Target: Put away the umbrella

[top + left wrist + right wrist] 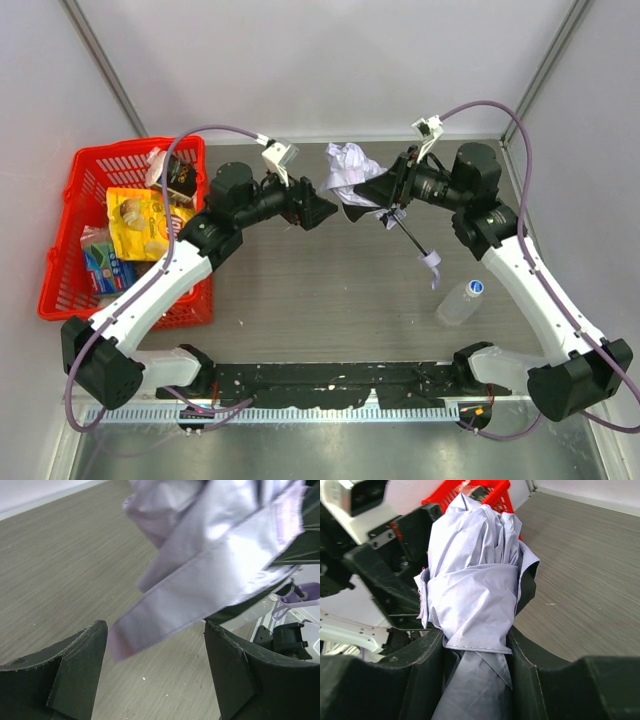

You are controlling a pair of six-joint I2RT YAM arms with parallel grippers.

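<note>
Grips the umbrella [470,580] by its bunched lavender canopy in the right end effector [475,640], pinching the fabric from both sides. Lets the black shaft [408,236] and lavender handle [431,261] stick out behind that end effector, toward the arm's base. Holds the left end effector [155,645] spread wide just opposite, with a loose canopy flap hanging between its fingers; cannot tell whether touching.
</note>
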